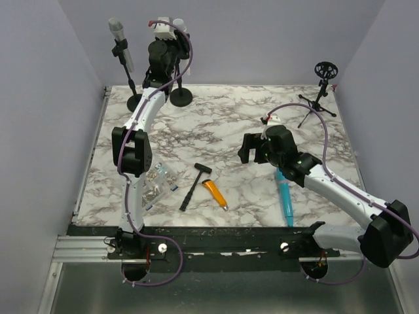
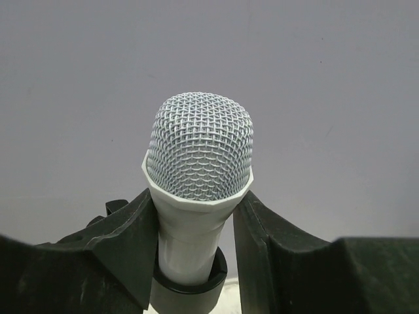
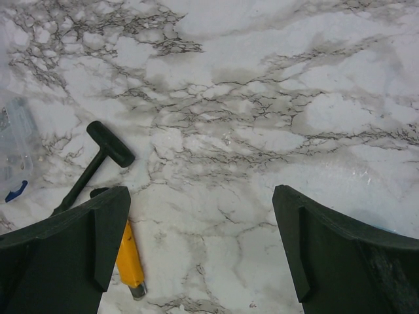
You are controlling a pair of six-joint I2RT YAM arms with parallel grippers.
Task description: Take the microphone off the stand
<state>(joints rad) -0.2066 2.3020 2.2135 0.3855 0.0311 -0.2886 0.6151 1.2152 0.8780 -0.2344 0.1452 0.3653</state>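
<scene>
A white microphone with a silver mesh head stands upright in the black clip of a stand whose round base sits at the back of the table. My left gripper is closed around the handle just under the head collar. The left finger presses the handle and the right finger touches the collar, with a thin gap lower down. In the top view this gripper is raised at the back wall. My right gripper is open and empty over the marble table, mid-right in the top view.
A second grey microphone on its own stand is at the back left. A tripod with a shock mount is at the back right. A black hammer, yellow knife, bag of screws and teal pen lie near the front.
</scene>
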